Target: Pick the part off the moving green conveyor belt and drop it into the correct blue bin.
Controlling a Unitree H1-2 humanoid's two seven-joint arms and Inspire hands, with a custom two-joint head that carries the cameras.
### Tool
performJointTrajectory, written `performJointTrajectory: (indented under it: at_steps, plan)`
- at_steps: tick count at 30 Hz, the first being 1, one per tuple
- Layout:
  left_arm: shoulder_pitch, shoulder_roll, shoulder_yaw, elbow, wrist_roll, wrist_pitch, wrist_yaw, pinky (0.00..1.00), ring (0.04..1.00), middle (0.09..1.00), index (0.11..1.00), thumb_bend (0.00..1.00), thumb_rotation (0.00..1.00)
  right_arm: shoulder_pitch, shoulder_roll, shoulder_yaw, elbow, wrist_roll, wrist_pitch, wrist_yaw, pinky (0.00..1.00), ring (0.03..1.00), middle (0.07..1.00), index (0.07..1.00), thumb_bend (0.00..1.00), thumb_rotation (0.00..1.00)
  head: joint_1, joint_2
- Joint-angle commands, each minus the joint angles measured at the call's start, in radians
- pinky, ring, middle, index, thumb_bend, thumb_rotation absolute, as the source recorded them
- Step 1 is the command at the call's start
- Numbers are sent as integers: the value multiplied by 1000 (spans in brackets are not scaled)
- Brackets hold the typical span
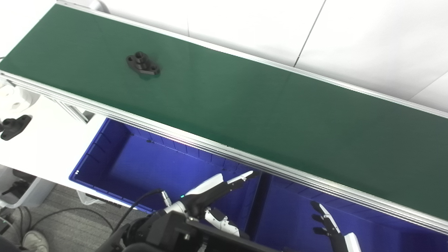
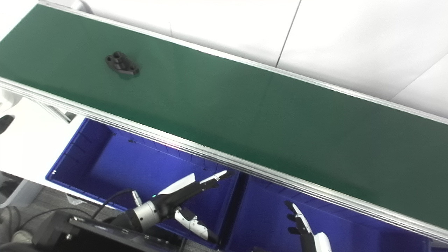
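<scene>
The black part is being carried on the green conveyor belt, well beyond the fingertips of both hands. The left hand and right hand are being held empty, fingers spread, over the blue bins.

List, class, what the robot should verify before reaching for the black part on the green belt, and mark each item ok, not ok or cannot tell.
1. Black part lies alone on the belt: ok.
2. Left robot hand open, holding nothing: ok.
3. Right robot hand open, holding nothing: ok.
4. Either hand over the part: not ok; both are low, above the blue bins.
5. Which bin is correct: cannot tell.
</scene>
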Motion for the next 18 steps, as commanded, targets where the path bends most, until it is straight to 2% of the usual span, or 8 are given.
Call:
performJointTrajectory:
  at_steps: [1,3,7,12,18]
  plan:
    - [-9,-5,-6,13,3,-68,27,884,985,1000,1000,831,336,1,-11,-11,20,20,-78,-25,749,871,919,914,810,347,1,-8]
    - [-12,-8,-8,23,18,-76,38,864,976,1000,999,845,344,-5,-11,-14,47,27,-110,-40,744,861,905,907,817,318,-1,-20]
    - [-16,-11,-10,35,18,-81,42,844,964,1000,991,858,317,-14,-13,-14,74,6,-139,-58,719,838,888,898,829,329,-10,-32]
    - [-21,-11,-13,40,18,-73,45,845,973,1000,989,864,315,-25,-12,-13,101,9,-173,-68,716,834,880,887,825,272,-16,-41]
    - [-34,-13,-15,86,25,-110,61,839,966,1000,982,863,314,-37,-7,-13,139,18,-207,-75,714,833,877,876,831,216,-41,-82]
